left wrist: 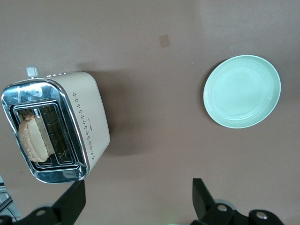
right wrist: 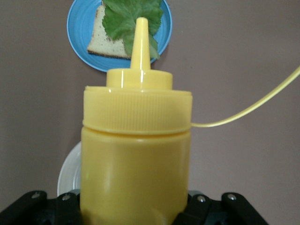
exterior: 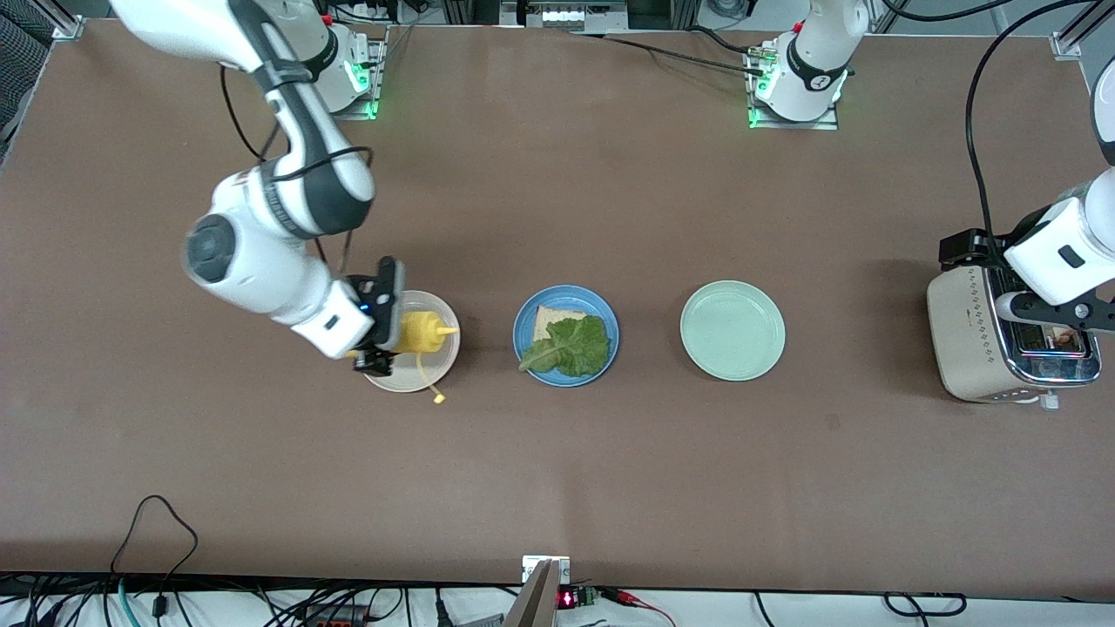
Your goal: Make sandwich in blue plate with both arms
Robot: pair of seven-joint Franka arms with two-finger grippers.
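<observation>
While clamped on yellow squeeze bottle, sits at cream plate, not at blue plate: that's right gripper, jaws part-closed round bottle body, firm hold by the look. Bottle hangs well above cream plate.

Key relation: blue plate lies beside cream plate, toward left arm's end of table, about same depth from front cam. Bottle tipped over, long axis running along the table twd blue plate, nozzle aimed straight at it. In right wrist view, nozzle tip lines up w/ lettuce. Cap tether trails off to one side of the bottle, loose.

On blue plate: one bread slice, lettuce on top covering most of it, one crust corner showing. No 2nd slice on yet, so sandwich about half built.

Left gripper fully released, holding nothing, hovering above toaster at left arm's end. Toast standing in one slot, other slot empty. Mint plate between blue plate and toaster, bare.

Nearer arm to blue plate: right. Likely next: short sideways carry to bring the nozzle over the lettuce. Top slice prob. for left arm.
</observation>
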